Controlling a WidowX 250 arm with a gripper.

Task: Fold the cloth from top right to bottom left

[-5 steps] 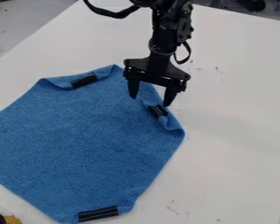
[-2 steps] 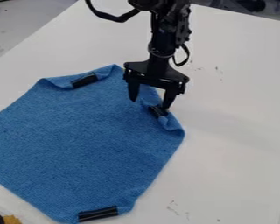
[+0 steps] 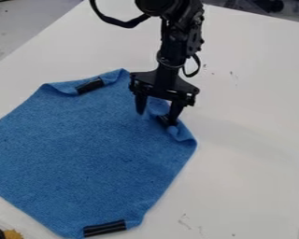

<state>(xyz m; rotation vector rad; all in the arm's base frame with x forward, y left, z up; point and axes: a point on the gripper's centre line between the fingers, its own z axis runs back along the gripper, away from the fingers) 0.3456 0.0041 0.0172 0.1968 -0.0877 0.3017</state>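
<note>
Now the hand (image 3: 156, 117) is lower and slightly left, upper centre of frame, fingers apart, one at the black strip (image 3: 161, 120); blue cloth (image 3: 83, 149), left to centre, lies unfolded; probably lining up the edge grasp.

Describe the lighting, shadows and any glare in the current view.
Camera view: soft, fairly even light on the white table; a faint, soft-edged shadow band on it, right of the blue cloth in the picture; no glare on the cloth; thin pale highlights along the black strip near its bottom edge.
</note>
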